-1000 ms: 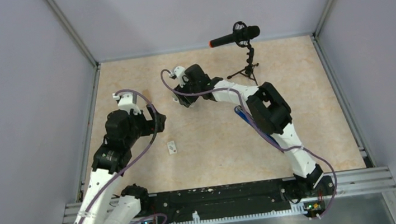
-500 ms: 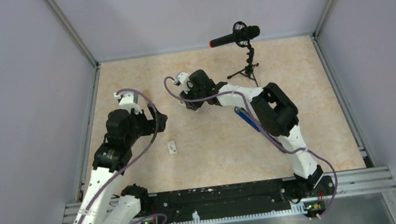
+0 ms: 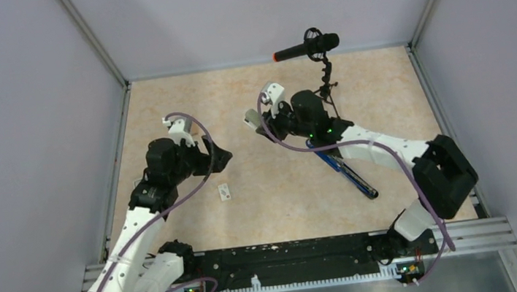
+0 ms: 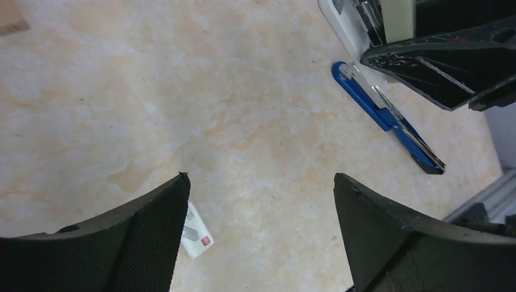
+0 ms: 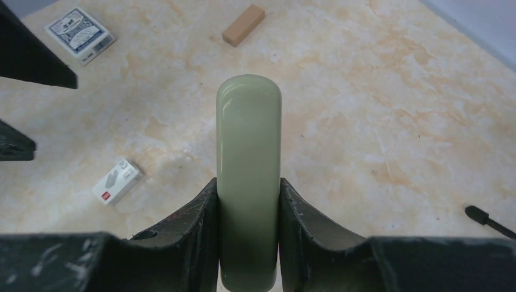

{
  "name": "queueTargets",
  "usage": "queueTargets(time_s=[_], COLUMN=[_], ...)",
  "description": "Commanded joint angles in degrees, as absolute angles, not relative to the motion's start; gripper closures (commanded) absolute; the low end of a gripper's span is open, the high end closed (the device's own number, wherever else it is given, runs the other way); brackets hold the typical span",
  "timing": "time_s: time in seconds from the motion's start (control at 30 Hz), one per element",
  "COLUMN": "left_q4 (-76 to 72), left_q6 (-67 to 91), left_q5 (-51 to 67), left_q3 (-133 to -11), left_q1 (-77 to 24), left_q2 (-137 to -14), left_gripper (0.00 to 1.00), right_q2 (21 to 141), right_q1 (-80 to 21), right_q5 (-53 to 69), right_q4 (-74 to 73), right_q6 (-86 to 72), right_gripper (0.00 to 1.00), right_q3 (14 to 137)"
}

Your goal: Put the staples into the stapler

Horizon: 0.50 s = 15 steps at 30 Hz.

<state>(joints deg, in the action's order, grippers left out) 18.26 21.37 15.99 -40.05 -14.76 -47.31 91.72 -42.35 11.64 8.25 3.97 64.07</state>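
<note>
My right gripper (image 5: 248, 182) is shut on the stapler (image 5: 248, 146), a pale grey-green oblong with a rounded top that sticks out forward between the black fingers (image 5: 195, 219). From above, the stapler (image 3: 252, 119) hangs over the middle of the table in the right gripper (image 3: 262, 122). The staples (image 3: 225, 192), a tiny white box with a reddish mark, lie flat on the table. My left gripper (image 4: 260, 176) hovers open high over the table, with the staples (image 4: 196, 230) peeking out beside its left finger (image 4: 152, 237). From the right wrist, the staples (image 5: 117, 181) lie to the lower left.
A bright blue bar with a black end (image 3: 347, 173) lies under the right forearm. A microphone on a small tripod (image 3: 321, 73) stands at the back. A blue-patterned card pack (image 5: 80, 34) and a brown wooden block (image 5: 243, 25) lie farther off.
The right gripper closed on the stapler, lifted it off the table and swung right, uncovering the blue bar. The left gripper shifted right and slightly forward, still open.
</note>
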Motion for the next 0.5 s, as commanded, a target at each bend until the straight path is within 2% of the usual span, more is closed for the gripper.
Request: queueTargets(time_s=[0.0,0.23,0.47], left_q4=[7.7,0.4,-5.2], left_q6=[28.3,38.7,44.6], left_q5=[27.2,36.6,43.0], left_q3=[-38.2,-39.8,-43.8], left_q1=[-14.6,-14.6,-15.4], left_q2=[-49.5,-59.1,-66.6], left_gripper=[0.10,0.16,0.21], right_q2=[83.6,73.1,66.2], right_q1=[-43.7,-45.0,-45.1], right_q5=[12.7,13.3,14.7], right_q4=[15.0,18.6,20.5], right_q6=[0.5,-4.1,-7.6], right_gripper=[0.95,0.95,0.97], right_q3=[56.9,46.9,43.1])
